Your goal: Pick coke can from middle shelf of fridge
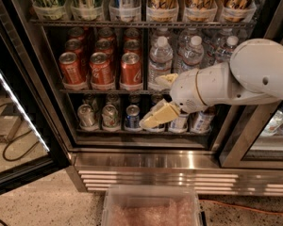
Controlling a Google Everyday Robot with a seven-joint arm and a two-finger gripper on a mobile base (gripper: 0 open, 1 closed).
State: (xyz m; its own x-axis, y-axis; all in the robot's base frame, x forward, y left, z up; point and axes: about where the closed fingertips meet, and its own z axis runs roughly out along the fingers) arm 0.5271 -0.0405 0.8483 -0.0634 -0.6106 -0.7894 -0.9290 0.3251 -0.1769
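The fridge (146,159) stands open with its glass door swung left. On the middle shelf (104,90), red coke cans stand in three columns; the front ones are the left (71,69), middle (101,69) and right (131,68) cans. Clear water bottles (160,60) stand to their right. My gripper (151,101) is in front of the shelves, below and right of the right front coke can, at the water bottles' base. Its cream fingers (158,116) are spread apart and hold nothing. The white arm (254,74) hides the right part of the shelf.
Silver and blue cans (108,116) line the lower shelf behind the gripper. Tall cans in clear cups (125,4) fill the top shelf. A clear plastic bin (151,208) sits on the floor in front. The open door's lit edge (19,112) is at left.
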